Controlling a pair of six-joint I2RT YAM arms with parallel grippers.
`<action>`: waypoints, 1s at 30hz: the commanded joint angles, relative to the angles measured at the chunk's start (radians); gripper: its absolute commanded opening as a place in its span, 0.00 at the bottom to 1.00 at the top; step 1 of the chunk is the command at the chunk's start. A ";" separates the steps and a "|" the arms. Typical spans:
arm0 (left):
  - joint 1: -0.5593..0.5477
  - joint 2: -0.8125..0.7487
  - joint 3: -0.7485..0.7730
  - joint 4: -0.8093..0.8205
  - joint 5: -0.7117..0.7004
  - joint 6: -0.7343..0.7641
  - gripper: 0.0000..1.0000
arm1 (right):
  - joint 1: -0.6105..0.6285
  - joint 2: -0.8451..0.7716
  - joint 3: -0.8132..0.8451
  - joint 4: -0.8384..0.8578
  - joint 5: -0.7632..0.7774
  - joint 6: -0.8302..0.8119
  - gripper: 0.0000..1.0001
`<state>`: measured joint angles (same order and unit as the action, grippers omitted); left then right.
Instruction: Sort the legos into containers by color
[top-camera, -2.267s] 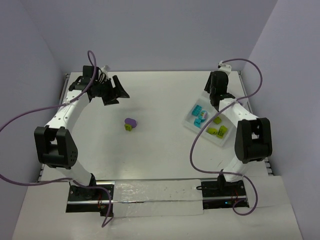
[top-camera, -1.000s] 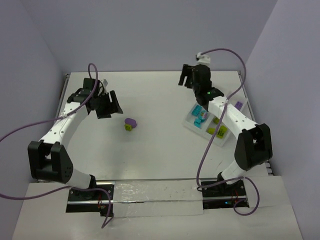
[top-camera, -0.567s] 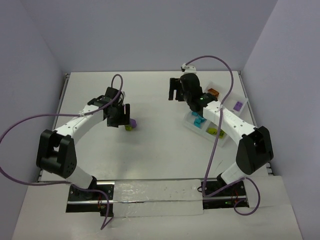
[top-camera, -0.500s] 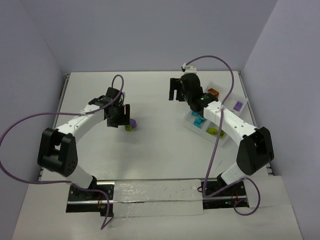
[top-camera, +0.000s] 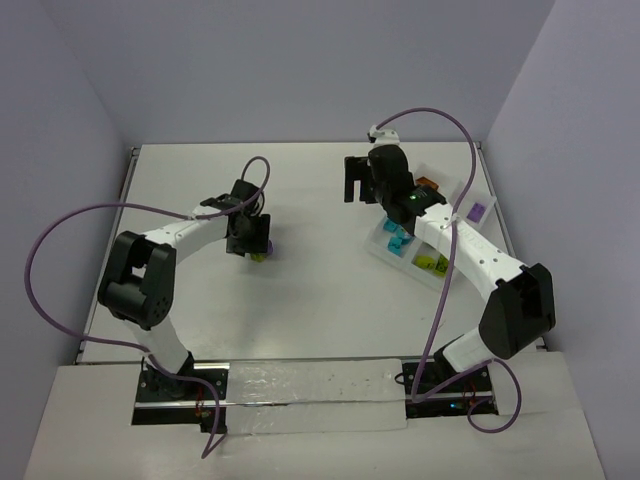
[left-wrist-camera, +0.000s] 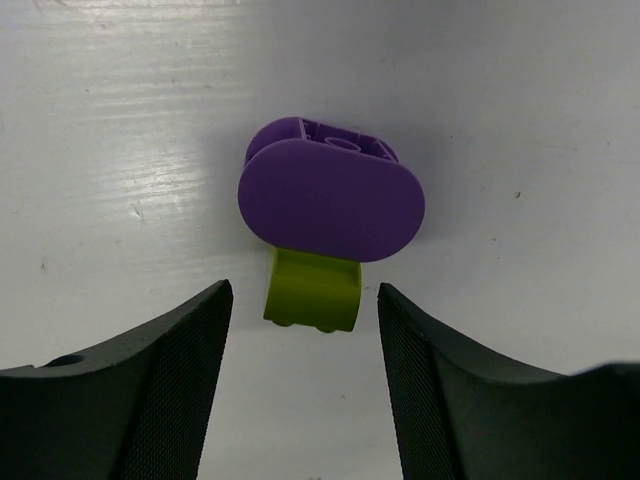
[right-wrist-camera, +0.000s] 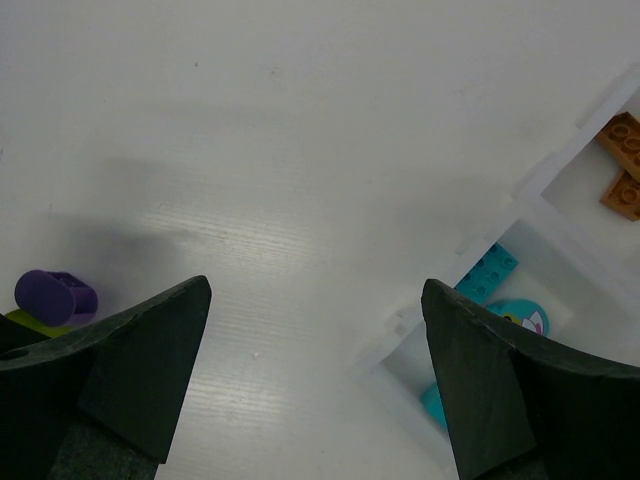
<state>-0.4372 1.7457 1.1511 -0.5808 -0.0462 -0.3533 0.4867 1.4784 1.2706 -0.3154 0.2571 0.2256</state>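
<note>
A clump of legos lies mid-table: a rounded purple piece (left-wrist-camera: 330, 200) on top of a lime green brick (left-wrist-camera: 312, 290), also seen as a small clump (top-camera: 263, 249) from above. My left gripper (left-wrist-camera: 302, 300) is open and down at it. Its fingers stand either side of the lime brick's near end, with gaps on both sides. My right gripper (right-wrist-camera: 315, 300) is open and empty above bare table, left of the white tray of containers (right-wrist-camera: 560, 170). The tray (top-camera: 376, 247) holds cyan legos (right-wrist-camera: 490, 272), orange ones (right-wrist-camera: 625, 165), lime ones (top-camera: 432, 264) and a purple one (top-camera: 477, 212).
The right arm reaches over the tray's near side and hides part of it from above. Purple cables loop above both arms. Walls close in the table at the back and on both sides.
My left gripper has swung right and come down around the purple and lime clump. My right gripper has moved well left over the table beside the tray and opened wider.
</note>
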 joint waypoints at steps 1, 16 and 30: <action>-0.011 0.024 0.032 0.071 -0.018 0.019 0.63 | -0.014 -0.008 0.059 -0.002 -0.003 -0.015 0.93; -0.011 -0.016 0.036 0.097 0.008 -0.011 0.00 | -0.081 0.109 0.242 -0.144 -0.422 -0.015 0.93; -0.014 -0.321 0.033 0.185 0.171 -0.097 0.00 | -0.048 0.347 0.387 -0.200 -0.971 0.300 0.84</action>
<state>-0.4421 1.4857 1.1545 -0.4731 0.0512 -0.4048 0.4222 1.8498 1.6716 -0.6046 -0.6014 0.3991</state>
